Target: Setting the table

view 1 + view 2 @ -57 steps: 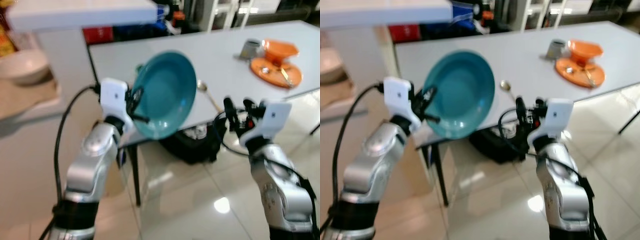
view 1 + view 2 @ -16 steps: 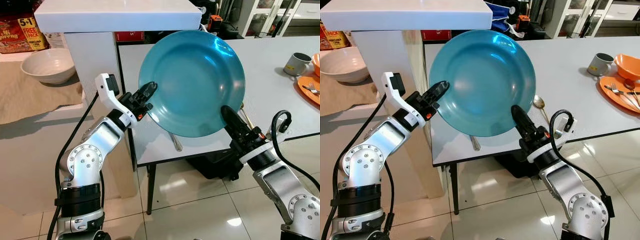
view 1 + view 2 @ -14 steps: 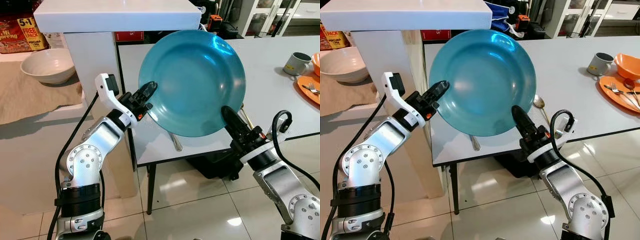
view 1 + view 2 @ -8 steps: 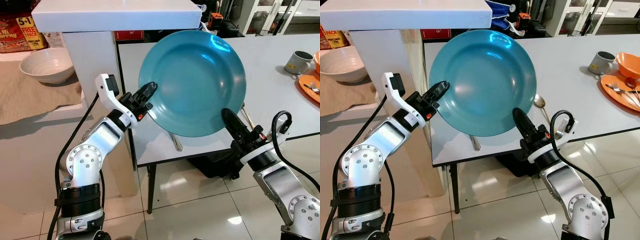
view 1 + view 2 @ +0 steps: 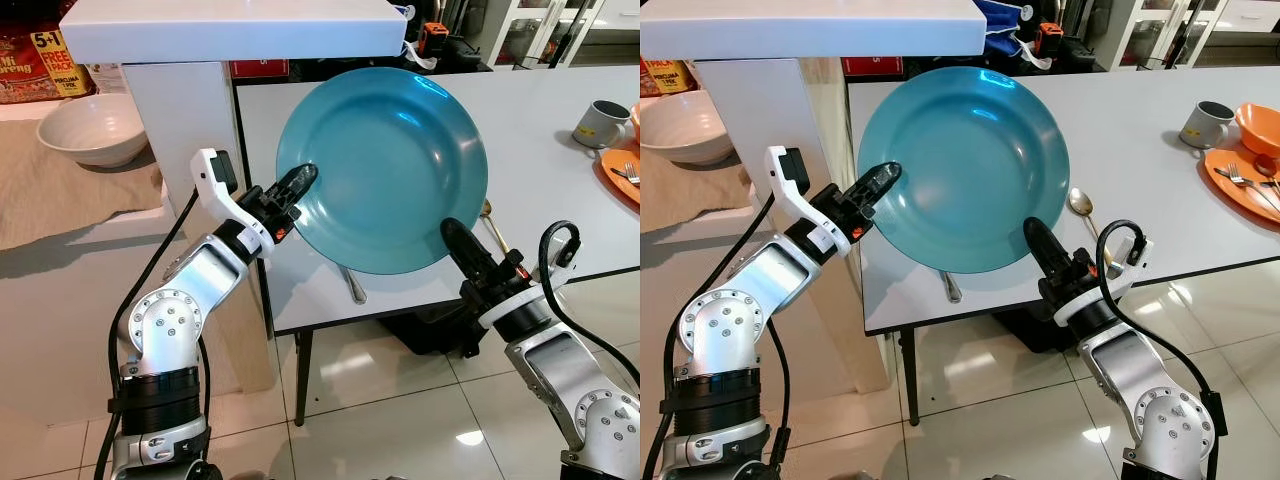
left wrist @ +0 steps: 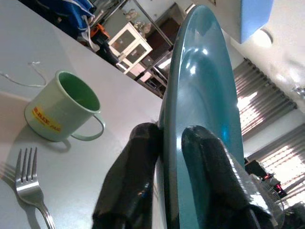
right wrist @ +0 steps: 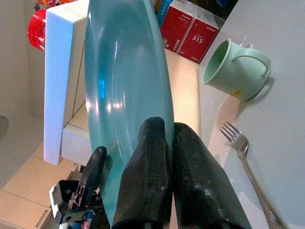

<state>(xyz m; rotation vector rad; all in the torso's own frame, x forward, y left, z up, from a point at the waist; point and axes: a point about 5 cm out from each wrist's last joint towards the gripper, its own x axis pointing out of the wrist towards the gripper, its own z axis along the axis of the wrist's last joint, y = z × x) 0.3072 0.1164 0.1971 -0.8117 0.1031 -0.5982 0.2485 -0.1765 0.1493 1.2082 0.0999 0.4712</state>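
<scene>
A large teal plate (image 5: 385, 165) hangs tilted on edge above the near side of the grey table (image 5: 545, 175). My left gripper (image 5: 300, 180) is shut on its left rim; in the left wrist view the fingers (image 6: 138, 162) sit on either side of the plate (image 6: 205, 119). Down at the lower right rim, my right gripper (image 5: 452, 232) is shut on the plate too, and the right wrist view shows its fingers (image 7: 147, 171) pressed together against the plate (image 7: 124, 86).
A spoon (image 5: 1080, 205) and another utensil (image 5: 352, 285) lie on the table under the plate. A grey mug (image 5: 605, 122) and an orange plate (image 5: 622, 170) with cutlery stand far right. A white counter (image 5: 220, 25) and white bowl (image 5: 92, 128) are at left.
Earlier only the left gripper held the plate and the right one was away from it; now both grip it. In the last second the plate has sunk slightly.
</scene>
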